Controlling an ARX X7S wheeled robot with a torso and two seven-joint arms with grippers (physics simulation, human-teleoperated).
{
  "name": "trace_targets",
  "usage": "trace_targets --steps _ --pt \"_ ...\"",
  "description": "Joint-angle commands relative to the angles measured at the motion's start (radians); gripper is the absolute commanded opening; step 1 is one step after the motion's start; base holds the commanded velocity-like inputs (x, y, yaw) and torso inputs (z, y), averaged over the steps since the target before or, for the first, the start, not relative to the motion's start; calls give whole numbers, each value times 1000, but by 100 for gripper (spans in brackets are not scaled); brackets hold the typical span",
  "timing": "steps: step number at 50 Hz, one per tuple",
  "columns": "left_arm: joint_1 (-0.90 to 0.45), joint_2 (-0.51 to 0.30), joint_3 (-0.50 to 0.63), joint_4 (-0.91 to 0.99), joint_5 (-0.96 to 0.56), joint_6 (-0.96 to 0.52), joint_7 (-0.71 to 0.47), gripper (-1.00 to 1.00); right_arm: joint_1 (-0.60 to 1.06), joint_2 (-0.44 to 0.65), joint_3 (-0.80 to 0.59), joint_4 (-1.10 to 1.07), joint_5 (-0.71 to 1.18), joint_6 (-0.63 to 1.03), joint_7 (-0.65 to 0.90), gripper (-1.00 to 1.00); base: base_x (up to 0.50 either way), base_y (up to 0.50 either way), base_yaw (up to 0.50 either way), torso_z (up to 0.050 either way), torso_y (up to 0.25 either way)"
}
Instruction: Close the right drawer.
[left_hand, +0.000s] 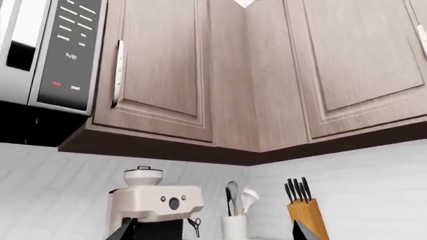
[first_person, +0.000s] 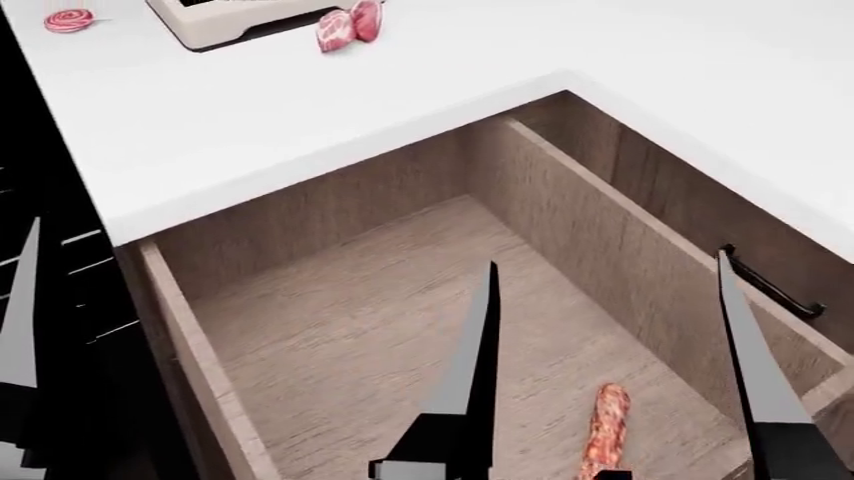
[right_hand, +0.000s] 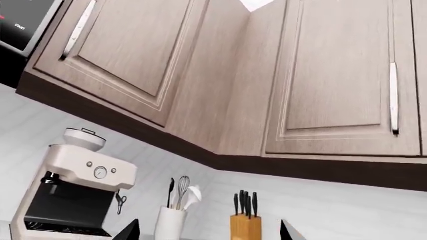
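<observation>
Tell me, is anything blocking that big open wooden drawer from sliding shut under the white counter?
Nothing visible does. The right drawer holds only a sausage lying flat on its floor, below the rim, so it should ride in with the drawer. The countertop edge above looks clear.

The right drawer (first_person: 400, 330) is standing pulled far out under the white counter (first_person: 400, 90), its wide plank floor lying mostly bare for a gripper to dip in. A sausage (first_person: 603, 430) is lying near the front. The neighbouring drawer's dark handle (first_person: 774, 285) is jutting just beside the right wall
</observation>
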Motion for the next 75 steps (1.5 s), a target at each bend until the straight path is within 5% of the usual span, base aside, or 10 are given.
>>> trace_targets --steps 1,75 --pt "-5 -11 5 1 -9 3 -13 100 -5 0 -1 -9 -3 4 -2 100 0 0 -500 0 0" --pt "-33 -72 65 -8 -29 45 -82 100 -10 -12 5 -8 -8 -3 -16 100 0 0 -500 0 0"
